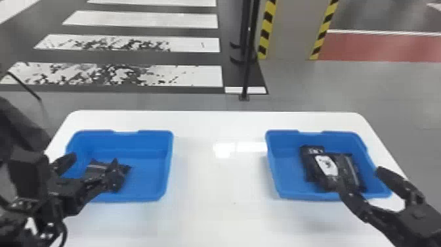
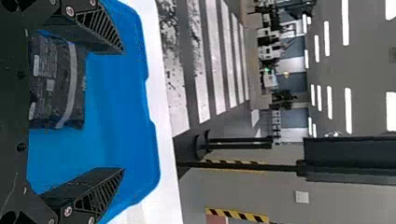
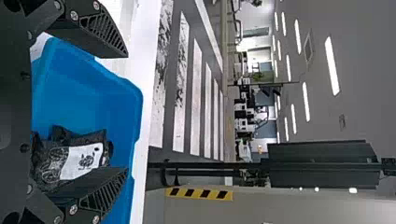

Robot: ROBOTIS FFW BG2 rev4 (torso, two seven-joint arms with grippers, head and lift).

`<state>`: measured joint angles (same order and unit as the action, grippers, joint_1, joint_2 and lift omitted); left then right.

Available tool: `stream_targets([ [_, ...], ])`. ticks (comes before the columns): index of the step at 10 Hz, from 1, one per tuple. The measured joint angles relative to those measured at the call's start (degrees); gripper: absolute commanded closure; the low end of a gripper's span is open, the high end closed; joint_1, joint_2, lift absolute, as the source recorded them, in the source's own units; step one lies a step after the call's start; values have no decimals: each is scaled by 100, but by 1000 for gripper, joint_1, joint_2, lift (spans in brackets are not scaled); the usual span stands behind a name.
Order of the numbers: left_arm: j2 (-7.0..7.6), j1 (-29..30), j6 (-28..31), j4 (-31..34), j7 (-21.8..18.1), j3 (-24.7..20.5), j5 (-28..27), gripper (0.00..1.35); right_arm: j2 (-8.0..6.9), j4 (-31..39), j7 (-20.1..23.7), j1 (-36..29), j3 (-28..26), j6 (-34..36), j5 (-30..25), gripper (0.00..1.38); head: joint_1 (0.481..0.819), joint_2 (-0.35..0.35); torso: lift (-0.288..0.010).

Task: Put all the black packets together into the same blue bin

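Left gripper (image 1: 92, 162) spreads its fingers at the left bin (image 1: 156, 136), above one packet (image 1: 94, 170); right gripper (image 1: 353, 175), also spread, hangs over packets (image 1: 311, 161) in the right bin (image 1: 284, 164).

Floor stripes (image 1: 141, 18), ceiling lights (image 3: 332, 65) (and a hazard-taped pillar (image 1: 292, 33)) suggest an industrial lab.

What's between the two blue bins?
Between the left blue bin and the right blue bin lies bare white tabletop, with a bright reflection beside the right bin. The head view shows it.
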<state>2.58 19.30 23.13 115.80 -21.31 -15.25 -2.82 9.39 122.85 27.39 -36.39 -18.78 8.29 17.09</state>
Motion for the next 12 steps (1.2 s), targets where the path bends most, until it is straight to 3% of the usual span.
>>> stream_targets([
  [2, 106, -510, 780, -327, -518, -401, 77, 140, 43, -65, 58, 66, 125, 40, 12, 165, 695, 71, -110],
  [4, 330, -1178, 1318, -1084, -1084, -546, 222, 140, 80, -135, 81, 122, 234, 89, 20, 165, 695, 90, -110],
  [8, 424, -1609, 2050, -1550, -1214, -721, 346, 140, 88, -189, 118, 156, 277, 155, 28, 165, 695, 112, -110],
  [12, 483, -1913, 1942, -2204, -1262, -649, 188, 140, 100, -268, 187, 224, 324, 196, 44, 165, 695, 118, -110],
])
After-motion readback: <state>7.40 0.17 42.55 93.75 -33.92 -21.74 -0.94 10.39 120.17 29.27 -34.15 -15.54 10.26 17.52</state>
